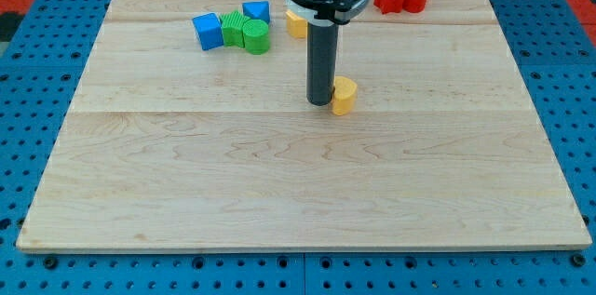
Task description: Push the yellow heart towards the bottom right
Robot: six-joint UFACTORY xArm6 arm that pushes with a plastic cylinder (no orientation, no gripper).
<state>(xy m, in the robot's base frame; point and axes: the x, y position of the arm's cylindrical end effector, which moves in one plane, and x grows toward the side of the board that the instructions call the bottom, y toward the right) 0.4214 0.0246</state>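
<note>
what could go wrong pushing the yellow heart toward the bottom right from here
My tip sits at the yellow heart's left edge, roughly level with it, so a push may send it straight right rather than down-right. Contact is on a curved side, so the heart may spin or slip off. The other yellow block is half hidden behind the arm.

Landmark: heart [344, 96], mid worktop [279, 193]. My tip [320, 102] touching its left side. Other blocks all toward the view's top: one group upper left, another upper right.

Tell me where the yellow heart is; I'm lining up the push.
The yellow heart sits just above the board's centre, touching my tip on the tip's right in the view.
</note>
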